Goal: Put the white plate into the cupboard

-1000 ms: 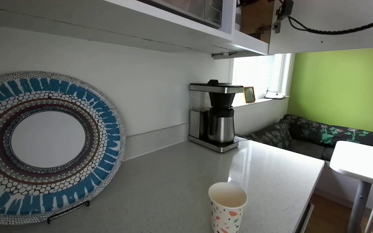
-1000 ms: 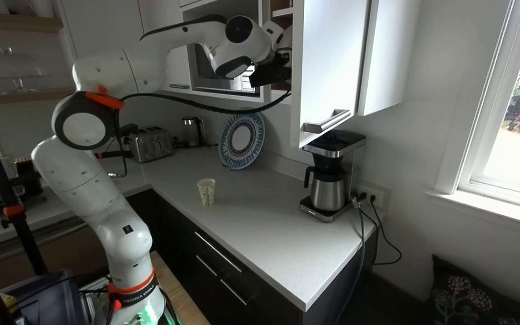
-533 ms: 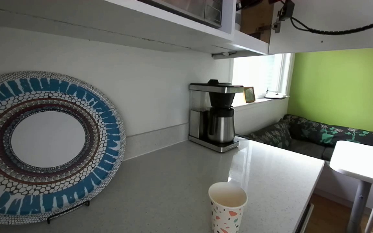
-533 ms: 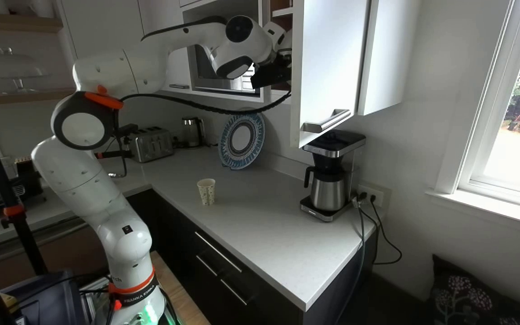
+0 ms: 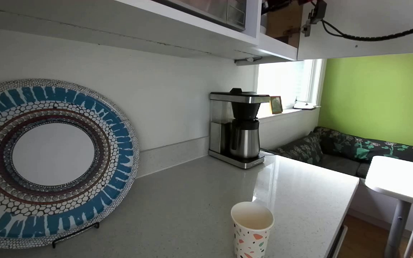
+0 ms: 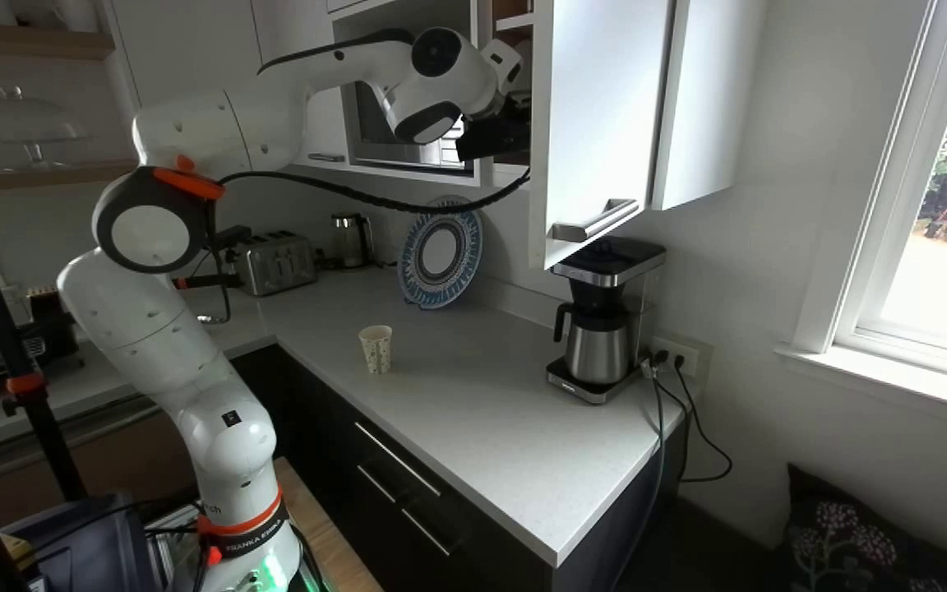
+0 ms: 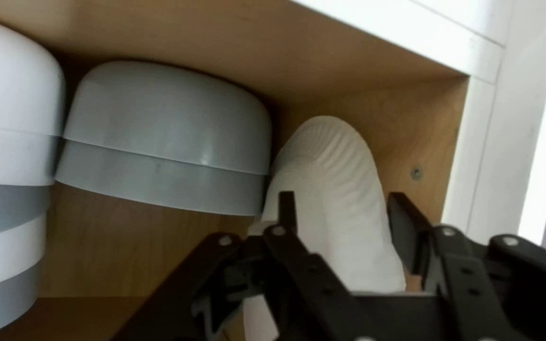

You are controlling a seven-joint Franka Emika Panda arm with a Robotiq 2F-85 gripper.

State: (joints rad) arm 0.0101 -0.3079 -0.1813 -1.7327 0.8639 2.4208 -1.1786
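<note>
The white plate (image 7: 334, 161), with a ribbed rim, is inside the cupboard (image 7: 150, 241) in the wrist view, seen at a slant; how it rests is not clear. My gripper (image 7: 342, 203) reaches in there too, its fingers spread apart with the plate showing between and beyond them. One finger overlaps the plate in the picture; the other is right by its edge. A lower part of the plate is hidden behind the gripper. In an exterior view the cupboard door (image 6: 601, 115) stands wide and covers the fingertips, leaving the dark gripper body in sight.
Grey bowls (image 7: 168, 137) and a stack of white and grey bowls (image 7: 7, 156) stand beside the plate. Below are a paper cup (image 6: 376, 349), a coffee maker (image 6: 601, 329) and a patterned platter (image 6: 441, 255). A cable (image 5: 378, 37) runs past the door's inner side.
The gripper end has shifted slightly at the cupboard opening, and the cable by the door has moved a little. The cup, coffee maker and door have not moved.
</note>
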